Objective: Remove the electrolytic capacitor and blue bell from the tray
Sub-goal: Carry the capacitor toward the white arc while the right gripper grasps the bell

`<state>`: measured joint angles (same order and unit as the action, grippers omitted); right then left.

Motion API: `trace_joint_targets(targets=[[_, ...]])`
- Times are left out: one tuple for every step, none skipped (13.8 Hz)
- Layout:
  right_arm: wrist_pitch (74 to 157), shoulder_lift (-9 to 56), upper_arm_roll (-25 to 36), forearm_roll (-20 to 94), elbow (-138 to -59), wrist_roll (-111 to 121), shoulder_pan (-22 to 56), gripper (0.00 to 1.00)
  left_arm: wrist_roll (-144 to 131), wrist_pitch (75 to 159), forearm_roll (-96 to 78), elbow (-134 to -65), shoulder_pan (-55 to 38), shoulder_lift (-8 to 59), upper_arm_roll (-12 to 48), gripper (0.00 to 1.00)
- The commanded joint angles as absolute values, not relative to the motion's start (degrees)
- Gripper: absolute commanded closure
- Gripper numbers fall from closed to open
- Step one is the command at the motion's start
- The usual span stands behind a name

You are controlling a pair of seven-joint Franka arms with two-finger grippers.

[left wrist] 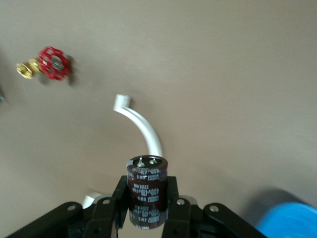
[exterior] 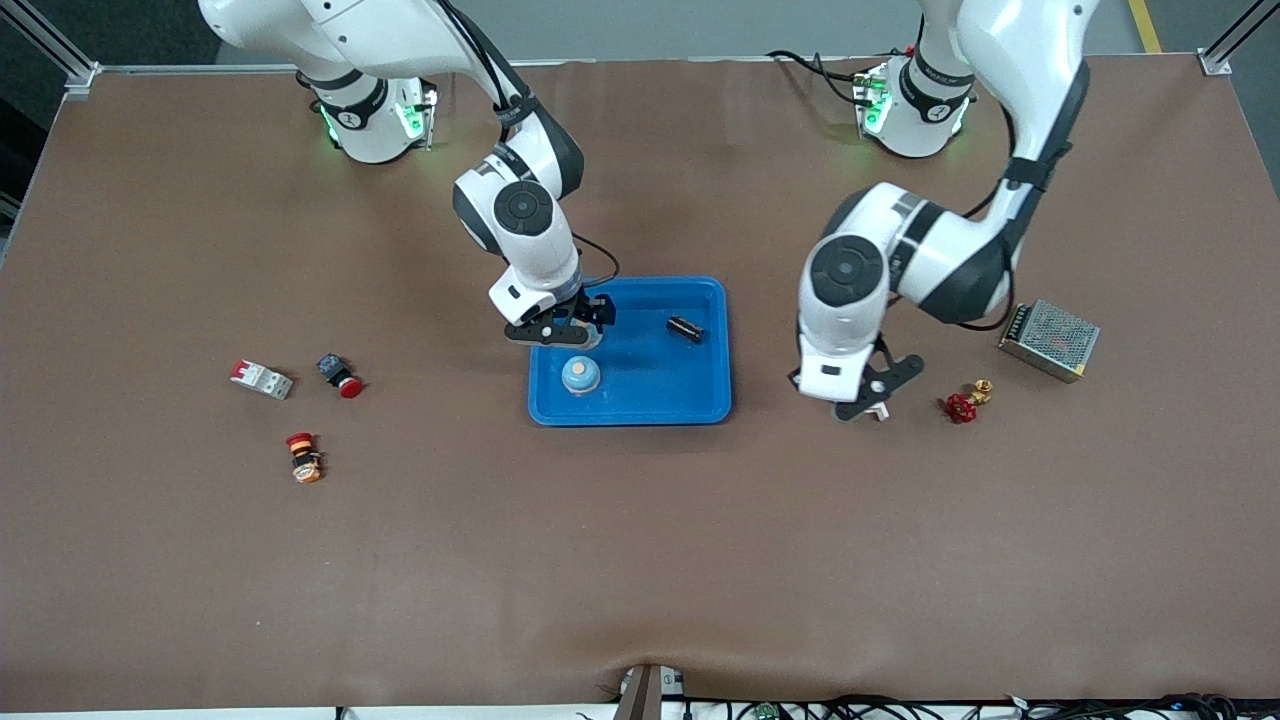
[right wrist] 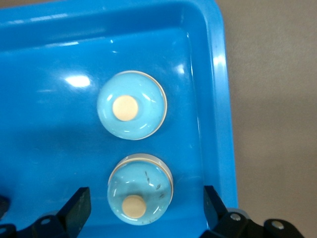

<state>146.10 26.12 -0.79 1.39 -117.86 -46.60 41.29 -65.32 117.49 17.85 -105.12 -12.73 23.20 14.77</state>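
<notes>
A light blue bell with a tan button stands in the blue tray, near the tray's right-arm end; it also shows in the right wrist view. My right gripper is open and empty above the tray, by the bell. A fainter second image of the bell shows between its fingers. A black capacitor lies in the tray. My left gripper is shut on a dark brown capacitor, held upright over bare table between the tray and a red valve.
A white curved pipe piece lies under my left gripper. A red valve and a metal mesh box lie toward the left arm's end. A breaker and two red push buttons lie toward the right arm's end.
</notes>
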Motion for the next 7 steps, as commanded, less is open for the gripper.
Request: trace_joint_targets(targets=[[146.60, 27.94, -0.35, 2.02, -116.54, -47.20, 42.54, 0.00, -58.64, 117.95, 17.05, -111.17, -7.84, 20.57, 15.47, 1.00], [147.21, 28.30, -0.35, 2.11, -116.46, -47.28, 42.71, 0.00, -56.97, 118.30, 17.05, -112.40, -6.17, 20.83, 15.56, 1.00], [147.91, 28.74, -0.35, 2.11, -116.28, -48.24, 42.80, 0.00, -55.56, 118.82, 17.05, -113.89, -5.20, 21.00, 15.47, 1.00], [148.44, 29.35, -0.35, 2.11, -115.67, -49.12, 42.98, 0.00, -54.85, 119.00, 16.88, -115.21, -3.79, 21.35, 15.56, 1.00], [148.45, 30.14, -0.35, 2.11, -115.06, -49.39, 43.24, 0.00, -54.67, 119.87, 16.27, -116.96, -2.04, 21.36, 16.08, 1.00], [148.53, 30.49, -0.26, 2.11, -114.61, -49.48, 43.50, 0.00, -54.67, 121.45, 16.17, -119.07, -0.98, 21.36, 16.78, 1.00], [148.62, 30.67, -0.26, 2.11, -114.52, -49.57, 43.51, 0.00, -54.67, 123.55, 16.08, -120.83, -0.18, 21.53, 16.87, 1.00]])
